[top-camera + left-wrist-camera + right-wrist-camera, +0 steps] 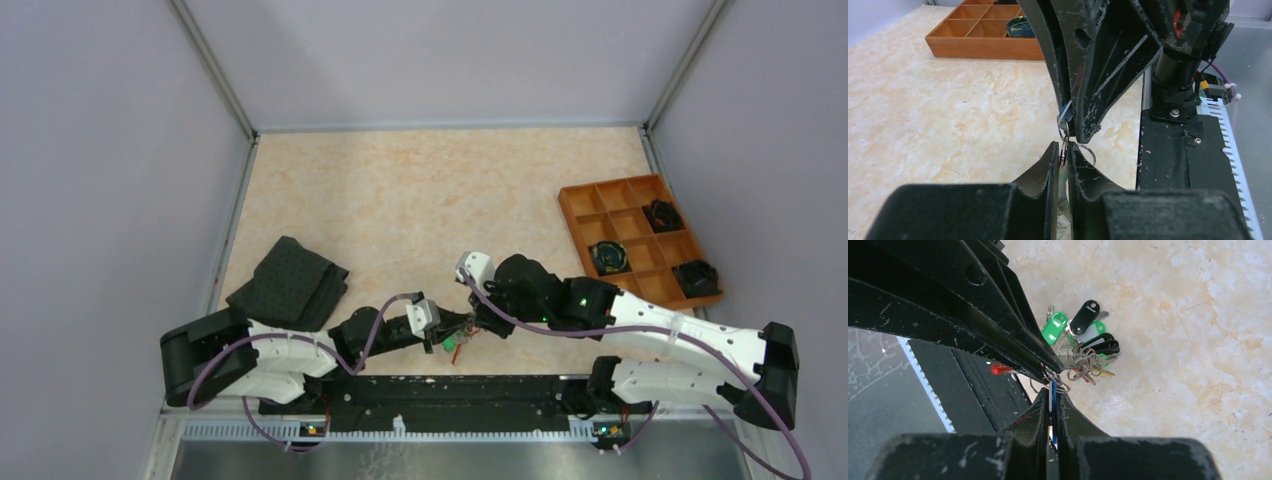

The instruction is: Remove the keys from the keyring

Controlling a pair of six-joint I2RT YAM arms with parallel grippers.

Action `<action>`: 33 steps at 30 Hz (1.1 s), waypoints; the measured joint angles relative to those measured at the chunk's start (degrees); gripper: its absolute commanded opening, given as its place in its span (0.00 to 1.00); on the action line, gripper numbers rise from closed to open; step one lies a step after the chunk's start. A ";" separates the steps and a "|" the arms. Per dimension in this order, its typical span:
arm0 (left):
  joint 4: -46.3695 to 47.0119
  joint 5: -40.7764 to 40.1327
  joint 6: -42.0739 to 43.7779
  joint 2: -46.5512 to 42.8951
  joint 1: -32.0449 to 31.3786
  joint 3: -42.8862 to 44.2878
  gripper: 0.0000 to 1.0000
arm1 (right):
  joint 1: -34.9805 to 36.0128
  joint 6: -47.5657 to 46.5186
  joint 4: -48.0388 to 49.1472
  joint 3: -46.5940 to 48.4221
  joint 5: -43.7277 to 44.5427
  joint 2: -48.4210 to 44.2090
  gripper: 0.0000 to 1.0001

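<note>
Right gripper [1053,403] clamping blue key [1053,390]

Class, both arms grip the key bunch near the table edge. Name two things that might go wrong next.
The left jaws pinch only a small ring, so it may slip out when pulled.
The keys sit tangled beside the blue key in the right jaws, so pulling apart may drag the whole bunch.
</note>
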 measured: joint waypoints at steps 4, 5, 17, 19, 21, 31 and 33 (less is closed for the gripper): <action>-0.02 0.31 -0.20 0.02 -0.04 0.00 0.00 | 0.04 0.24 0.07 0.00 0.81 0.07 0.00; -0.04 0.31 -0.20 0.02 -0.04 0.00 0.00 | 0.07 0.46 0.00 0.00 1.36 0.07 0.00; 2.29 -1.66 -0.90 -1.84 -0.04 -1.42 0.00 | 0.33 4.55 -0.39 -0.15 7.10 0.15 0.00; 3.06 -1.70 -1.55 -1.97 -0.04 -1.77 0.00 | 0.42 5.09 -0.17 -0.17 7.10 0.33 0.00; 3.34 -1.84 -2.10 -1.99 -0.04 -1.95 0.00 | 0.42 5.42 0.11 -0.20 7.13 0.55 0.00; 3.37 -3.89 -3.58 -2.47 -0.04 -2.29 0.30 | 0.42 4.85 -0.20 -0.04 8.83 1.40 0.00; 3.34 -4.61 -3.93 -3.28 -0.04 -2.43 0.32 | 0.42 3.89 -0.57 0.04 9.27 1.46 0.00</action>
